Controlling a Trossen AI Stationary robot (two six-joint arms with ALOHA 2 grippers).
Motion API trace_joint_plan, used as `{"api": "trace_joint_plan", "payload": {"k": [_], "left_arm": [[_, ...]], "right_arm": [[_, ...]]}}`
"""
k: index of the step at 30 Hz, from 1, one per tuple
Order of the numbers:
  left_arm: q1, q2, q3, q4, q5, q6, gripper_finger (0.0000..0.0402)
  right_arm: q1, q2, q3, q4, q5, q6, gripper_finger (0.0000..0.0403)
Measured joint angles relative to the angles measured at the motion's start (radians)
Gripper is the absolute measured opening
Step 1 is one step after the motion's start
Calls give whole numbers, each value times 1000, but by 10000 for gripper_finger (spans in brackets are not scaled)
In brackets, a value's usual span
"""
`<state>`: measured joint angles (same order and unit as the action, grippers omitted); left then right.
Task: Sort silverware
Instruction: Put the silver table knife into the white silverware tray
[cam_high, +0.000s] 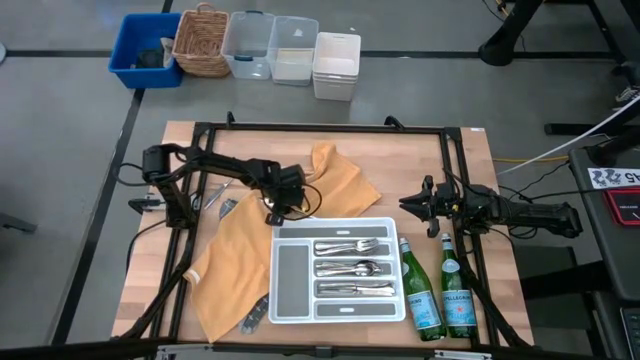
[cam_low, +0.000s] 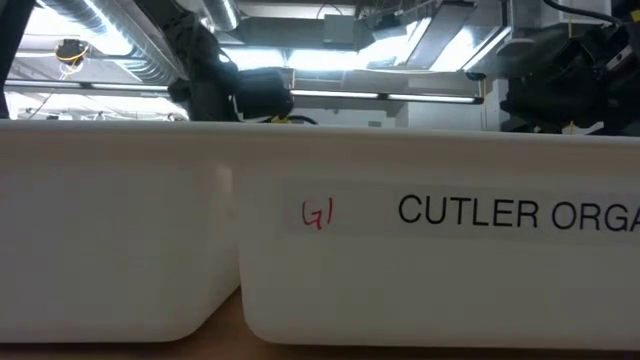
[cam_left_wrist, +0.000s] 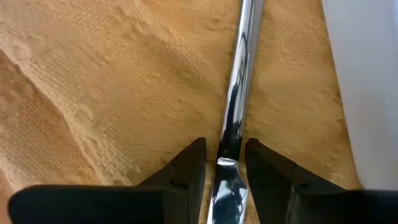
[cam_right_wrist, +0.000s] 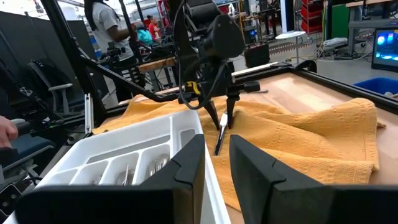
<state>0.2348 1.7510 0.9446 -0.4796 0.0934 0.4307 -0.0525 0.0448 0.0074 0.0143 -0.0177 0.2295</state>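
One piece of silverware (cam_left_wrist: 238, 93), a slim shiny handle, lies flat on the orange cloth (cam_high: 240, 240), just beside the white divided tray (cam_high: 285, 310). The left end effector (cam_left_wrist: 224, 165) straddles it with both fingers. The right end effector (cam_right_wrist: 216, 163) waits above the desk (cam_high: 470, 170), fingers slightly spread and holding nothing.

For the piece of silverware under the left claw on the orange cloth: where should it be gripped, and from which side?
Grip the slim handle, coming straight down from above. The piece lies flat on the orange cloth, so only its narrow sides give a hold. The left claw already straddles it that way, one finger either side, beside the white tray.
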Motion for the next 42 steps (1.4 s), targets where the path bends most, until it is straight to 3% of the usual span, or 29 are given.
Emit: {"api": "trace_joint_plan", "payload": {"k": [6, 13, 17, 22, 42], "left_arm": [[0, -3, -17, 11, 0, -4, 95], [0, -2, -18, 34, 0, -13, 23], [0, 0, -19, 52, 1, -28, 16], [6, 3, -13, 76, 1, -150, 32], [114, 5, 135, 77, 25, -637, 25]], "right_arm": [[0, 0, 0, 0, 0, 0, 78], [0, 0, 0, 0, 0, 0, 78], [0, 0, 0, 0, 0, 0, 78], [0, 0, 0, 0, 0, 0, 78], [0, 0, 0, 0, 0, 0, 78]]}}
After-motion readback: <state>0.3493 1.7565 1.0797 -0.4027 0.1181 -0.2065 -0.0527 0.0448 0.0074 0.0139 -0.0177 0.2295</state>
